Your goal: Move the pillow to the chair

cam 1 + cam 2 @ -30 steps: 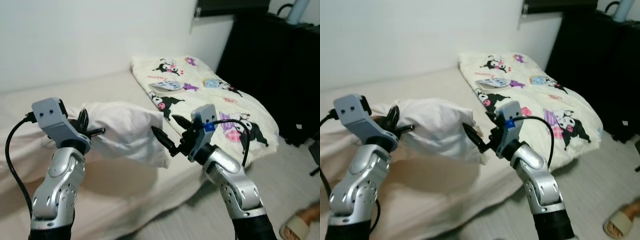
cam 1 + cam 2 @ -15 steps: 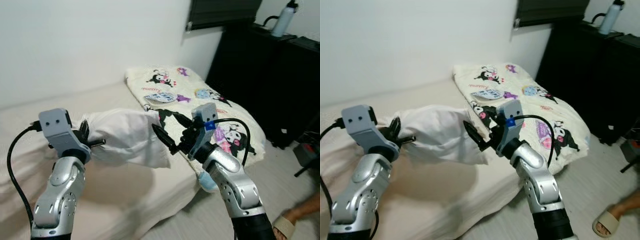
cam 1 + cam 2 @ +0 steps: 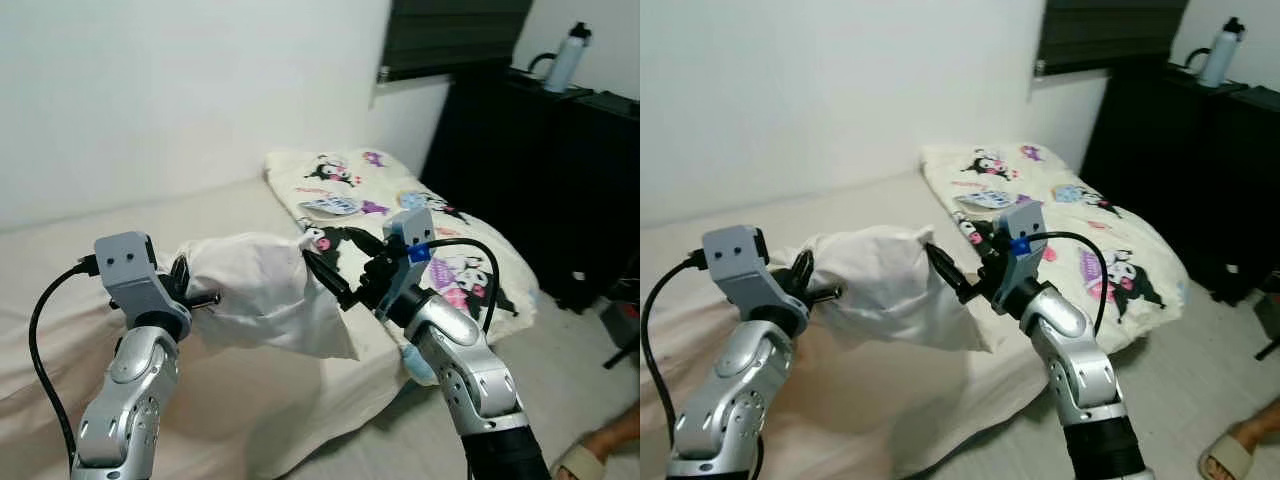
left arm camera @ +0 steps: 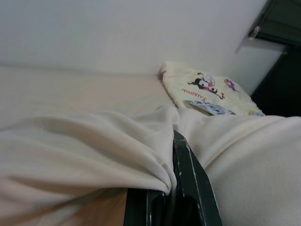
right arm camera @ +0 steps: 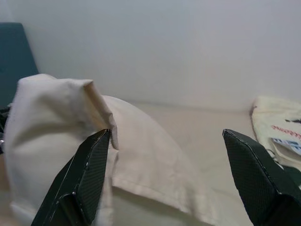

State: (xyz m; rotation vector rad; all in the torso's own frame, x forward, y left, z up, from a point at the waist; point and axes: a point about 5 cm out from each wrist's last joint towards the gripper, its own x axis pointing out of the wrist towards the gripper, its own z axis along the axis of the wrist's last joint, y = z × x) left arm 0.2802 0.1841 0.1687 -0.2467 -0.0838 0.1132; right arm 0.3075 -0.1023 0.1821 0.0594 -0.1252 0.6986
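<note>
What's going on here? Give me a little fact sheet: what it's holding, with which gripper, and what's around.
held object: white pillow, lifted above the bed
left gripper: shut on the pillow's fabric
right gripper: open, one finger against the pillow's other end
nearby: cartoon-print blanket on the bed, black cabinet, water bottle on top

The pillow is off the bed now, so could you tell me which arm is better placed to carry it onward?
Left. The left claw is shut on a fold of the pillow, clamped in its wrist view. The right claw is open, one finger merely touching the pillow's edge.
</note>
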